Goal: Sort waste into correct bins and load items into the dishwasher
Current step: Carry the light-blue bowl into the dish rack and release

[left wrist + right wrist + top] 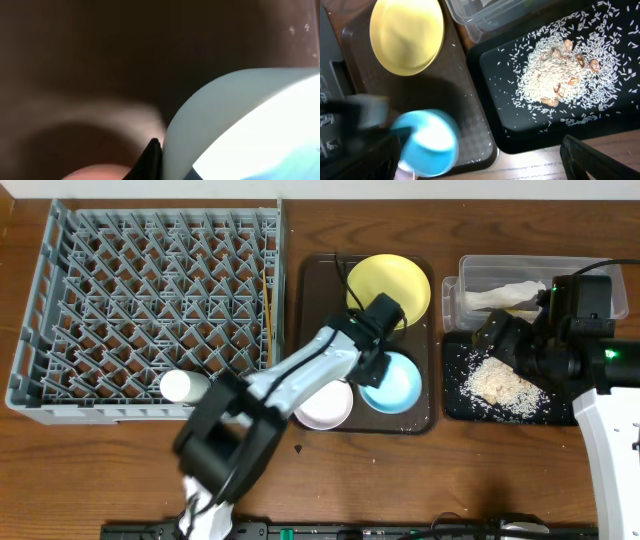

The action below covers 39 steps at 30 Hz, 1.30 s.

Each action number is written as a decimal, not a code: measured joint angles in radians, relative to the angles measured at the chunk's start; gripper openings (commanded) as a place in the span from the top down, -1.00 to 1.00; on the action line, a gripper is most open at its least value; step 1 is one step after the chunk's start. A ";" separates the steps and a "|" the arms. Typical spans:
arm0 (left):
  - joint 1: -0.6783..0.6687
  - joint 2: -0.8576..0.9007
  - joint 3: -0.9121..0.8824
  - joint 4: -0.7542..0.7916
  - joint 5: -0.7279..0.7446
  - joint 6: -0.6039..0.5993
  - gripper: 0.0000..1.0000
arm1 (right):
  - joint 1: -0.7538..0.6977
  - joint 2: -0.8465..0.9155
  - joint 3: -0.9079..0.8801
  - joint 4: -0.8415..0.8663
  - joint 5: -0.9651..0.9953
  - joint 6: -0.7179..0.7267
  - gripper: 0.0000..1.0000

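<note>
The light-blue bowl (395, 385) is held above the brown tray beside the white bowl (325, 406) and the yellow plate (390, 282). My left gripper (374, 366) is shut on the blue bowl's near rim; the left wrist view shows one black finger (150, 160) against the bowl wall (225, 115). The bowl looks blurred and tilted in the right wrist view (432, 142). My right gripper (497, 332) is open and empty above the black tray (455, 395) with rice crumbs (505, 385). The white wrapper (505, 296) lies in the clear tub (452, 292).
The grey dish rack (30, 330) fills the left side, with the small white cup (185, 385) at its front and the chopsticks (270, 310) along its right side. The dark-brown serving tray (312, 330) lies between the rack and the bins.
</note>
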 measured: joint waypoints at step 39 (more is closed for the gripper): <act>0.462 0.015 0.030 -0.120 -1.306 0.105 0.82 | 0.000 0.000 0.000 0.001 0.000 0.000 -0.99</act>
